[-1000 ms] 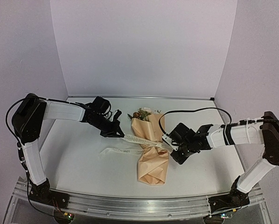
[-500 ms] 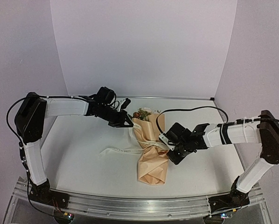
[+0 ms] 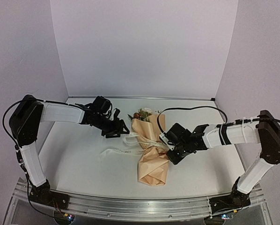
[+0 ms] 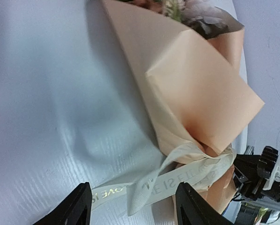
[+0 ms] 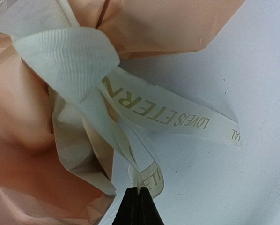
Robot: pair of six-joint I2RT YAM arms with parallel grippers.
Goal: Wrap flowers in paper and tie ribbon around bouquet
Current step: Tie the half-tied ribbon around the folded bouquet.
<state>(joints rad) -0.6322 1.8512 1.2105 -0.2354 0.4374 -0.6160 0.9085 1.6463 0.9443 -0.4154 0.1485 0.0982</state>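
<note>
The bouquet [image 3: 152, 157] lies mid-table, its tan paper [image 3: 149, 130] cone pinched at the waist. The flowers [image 3: 143, 114] show at its far, wide end. The cream ribbon [image 3: 122, 151] wraps that waist, and one lettered tail trails left over the table. My left gripper [image 3: 118, 131] hangs open just left of the cone. In the left wrist view the paper [image 4: 191, 84] fills the upper right, and the ribbon [image 4: 187, 176] loops loose beyond my left gripper [image 4: 133, 211]. My right gripper [image 3: 171, 149], at the cone's right side, is shut on a strand of the ribbon [image 5: 173, 115] at its tips [image 5: 140, 193].
The white table [image 3: 74, 154] is walled by lilac panels at the back and both sides. An aluminium rail [image 3: 130, 208] runs along the near edge. A black cable [image 3: 191, 110] arcs above the right arm, close to the flower end.
My left gripper, shut on the ribbon and raised toward the flowers half a second ago, has opened, let it go and drawn back left. The right gripper stays shut, shifted slightly left.
</note>
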